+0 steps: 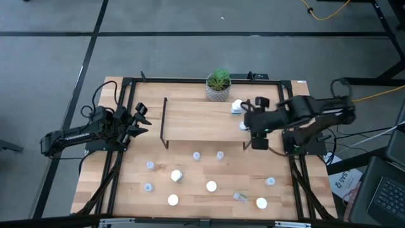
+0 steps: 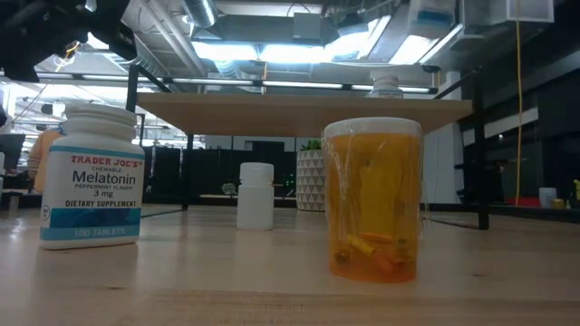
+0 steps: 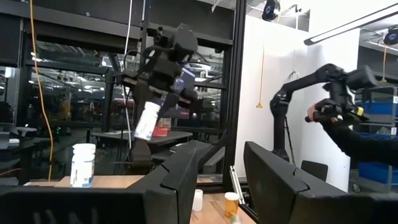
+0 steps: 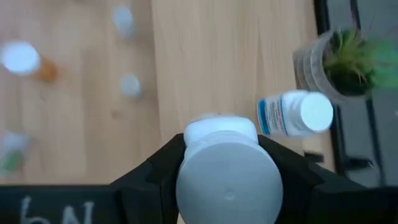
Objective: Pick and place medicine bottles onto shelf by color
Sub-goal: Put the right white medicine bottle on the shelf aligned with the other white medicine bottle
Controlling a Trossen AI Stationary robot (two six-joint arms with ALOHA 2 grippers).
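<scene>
Over the right end of the shelf [image 1: 196,120], my right gripper [image 1: 245,125] is shut on a white medicine bottle with a blue label [image 3: 146,121]. Another white bottle [image 1: 237,106] stands on the shelf top beside a potted plant [image 1: 218,85]. Several small medicine bottles stand scattered on the table in front of the shelf, among them a white-capped one [image 1: 176,175] and an orange one [image 2: 373,199]. At the table's left side, my left gripper [image 3: 221,180] is open with nothing between its fingers. My right gripper pinches the white bottle's upper end [image 4: 193,149] between its two fingers, one on each side. The fingers slant down from above. The bottle hangs tilted below them [image 3: 146,121], lifted clear above the shelf top.
The shelf's black side frames [image 1: 164,120] stand at either end of the board. A Melatonin bottle [image 2: 91,177] and a plain white one [image 2: 256,195] stand near the table's front. The middle of the shelf top is bare wood. A person's sleeve [image 3: 360,140] shows beyond the table.
</scene>
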